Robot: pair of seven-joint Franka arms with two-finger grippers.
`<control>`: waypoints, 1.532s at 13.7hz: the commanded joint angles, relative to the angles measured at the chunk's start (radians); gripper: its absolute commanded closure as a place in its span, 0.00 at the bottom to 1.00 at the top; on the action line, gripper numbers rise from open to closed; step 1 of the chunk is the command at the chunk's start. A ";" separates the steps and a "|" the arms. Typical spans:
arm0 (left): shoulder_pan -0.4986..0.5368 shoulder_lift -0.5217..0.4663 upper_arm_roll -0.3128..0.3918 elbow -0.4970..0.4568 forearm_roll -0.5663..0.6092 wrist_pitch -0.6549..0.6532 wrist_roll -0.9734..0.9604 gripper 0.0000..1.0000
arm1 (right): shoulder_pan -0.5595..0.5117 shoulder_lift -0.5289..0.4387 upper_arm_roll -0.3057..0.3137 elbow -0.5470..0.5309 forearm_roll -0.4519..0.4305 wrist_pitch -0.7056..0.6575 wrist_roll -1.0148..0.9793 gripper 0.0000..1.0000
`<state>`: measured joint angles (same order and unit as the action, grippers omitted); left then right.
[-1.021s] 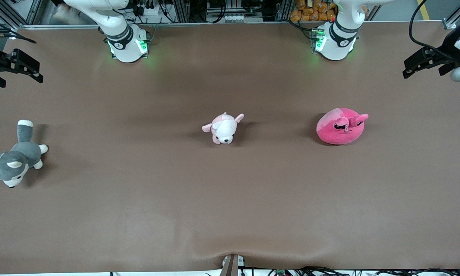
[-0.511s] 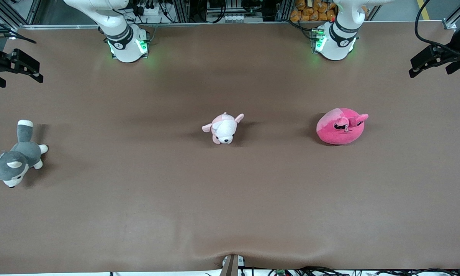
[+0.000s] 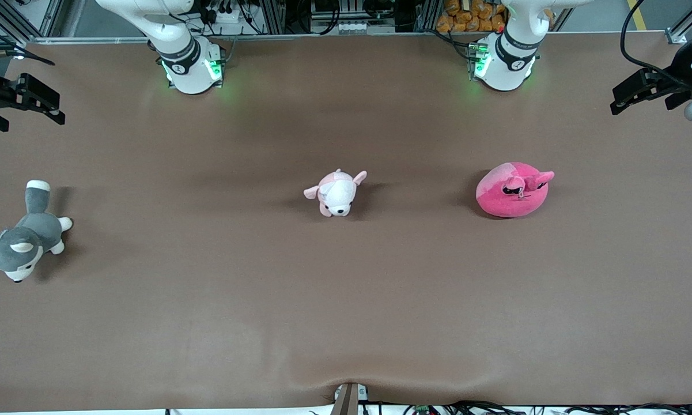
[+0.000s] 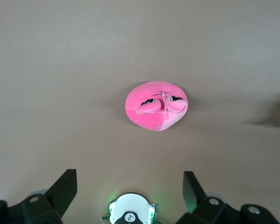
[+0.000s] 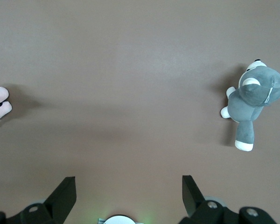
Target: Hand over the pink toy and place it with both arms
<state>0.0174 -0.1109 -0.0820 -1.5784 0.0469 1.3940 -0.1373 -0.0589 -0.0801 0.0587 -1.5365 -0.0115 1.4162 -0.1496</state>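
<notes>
The pink toy (image 3: 513, 190), a round hot-pink plush with a lighter patch, lies on the brown table toward the left arm's end. In the left wrist view the pink toy (image 4: 157, 106) sits well clear of my left gripper (image 4: 129, 179), whose fingers stand wide apart with nothing between them. My left gripper (image 3: 636, 95) hangs high over the table's edge at its own end. At the other end my right gripper (image 3: 37, 101) also hangs high. It is open and empty in the right wrist view (image 5: 128, 184).
A pale pink-and-white puppy plush (image 3: 335, 193) lies mid-table. A grey-and-white husky plush (image 3: 23, 236) lies at the right arm's end, also seen as the husky (image 5: 252, 100) from the right wrist. Both arm bases (image 3: 191, 66) (image 3: 504, 63) stand along the table's back edge.
My left gripper has shifted slightly over its end of the table. The toys and the right gripper have not moved.
</notes>
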 commanded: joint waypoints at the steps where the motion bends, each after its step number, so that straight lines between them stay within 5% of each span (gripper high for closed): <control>1: -0.002 0.007 -0.004 0.014 0.014 -0.018 -0.001 0.00 | -0.018 -0.015 0.009 -0.013 0.019 0.001 -0.013 0.00; 15: -0.005 0.008 -0.005 -0.061 0.014 0.009 -0.050 0.00 | -0.018 -0.010 0.009 -0.013 0.019 0.000 -0.013 0.00; 21: -0.002 -0.006 -0.018 -0.147 0.014 0.077 -0.218 0.00 | -0.018 -0.007 0.009 -0.013 0.019 0.000 -0.011 0.00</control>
<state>0.0157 -0.0996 -0.0931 -1.6854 0.0469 1.4396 -0.3036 -0.0589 -0.0784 0.0584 -1.5401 -0.0115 1.4154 -0.1496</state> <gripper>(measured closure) 0.000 0.000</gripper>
